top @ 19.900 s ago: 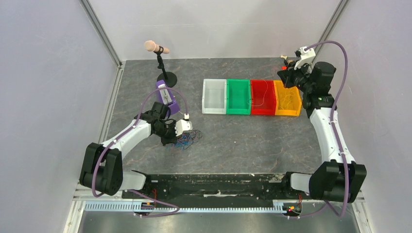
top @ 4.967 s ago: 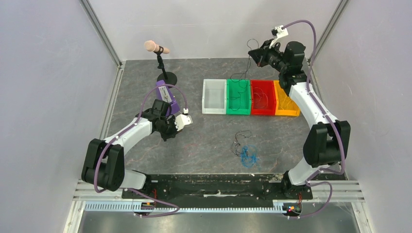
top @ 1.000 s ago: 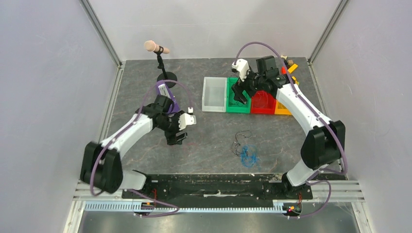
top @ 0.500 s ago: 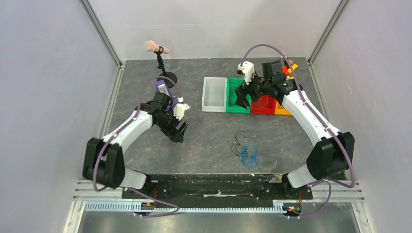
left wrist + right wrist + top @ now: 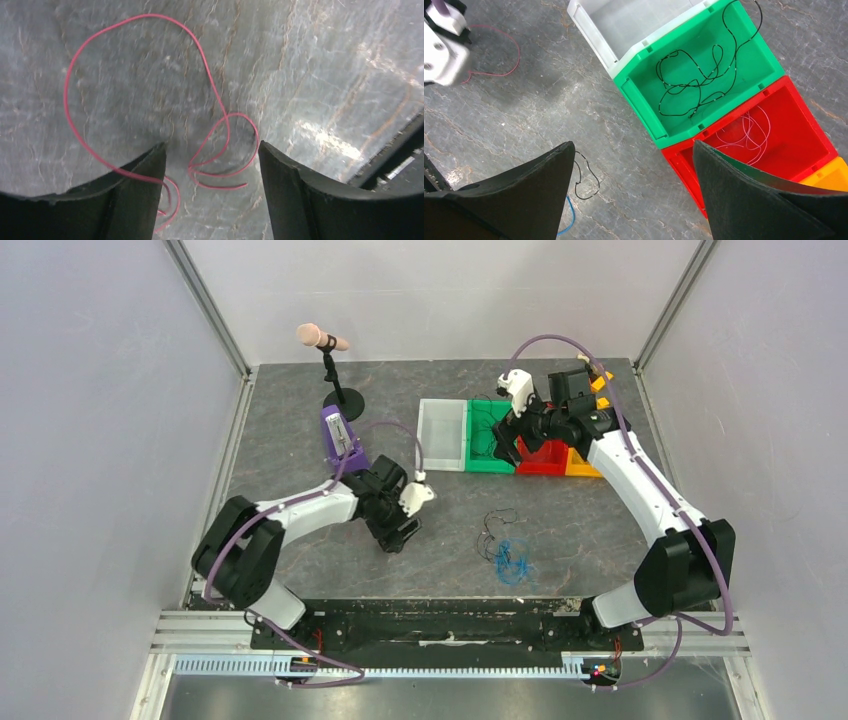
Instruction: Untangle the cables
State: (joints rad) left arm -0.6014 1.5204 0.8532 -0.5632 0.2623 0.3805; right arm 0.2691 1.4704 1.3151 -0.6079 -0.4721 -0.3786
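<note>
1. Jaws stand wide apart on both arms and hold nothing. The left gripper (image 5: 211,150) hangs low over a loose red wire (image 5: 65,97), and the right gripper (image 5: 633,145) hovers above the bin row.
2. Sprawled on the grey table (image 5: 450,505), the red wire makes one broad loop and several tight curls. The curls lie between the left fingers, one strand runs over the left-hand finger, and the broad loop spreads out ahead.
3. Hair-thin, limp and all but weightless, the wire looks likely to slide or spring aside. The bunched curls between the jaws look like the best hold, with the fingertips pressed right down to the table.
4. Nearer the table's front edge, a blue-and-black clump (image 5: 508,558) is yet to be untangled. It sits between the arms and well apart from both grippers.
5. Beneath the right gripper, a black cable (image 5: 694,85) lies coiled in the green bin (image 5: 646,115), and pale red strands (image 5: 751,127) lie in the red bin (image 5: 794,140) beside it.
</note>
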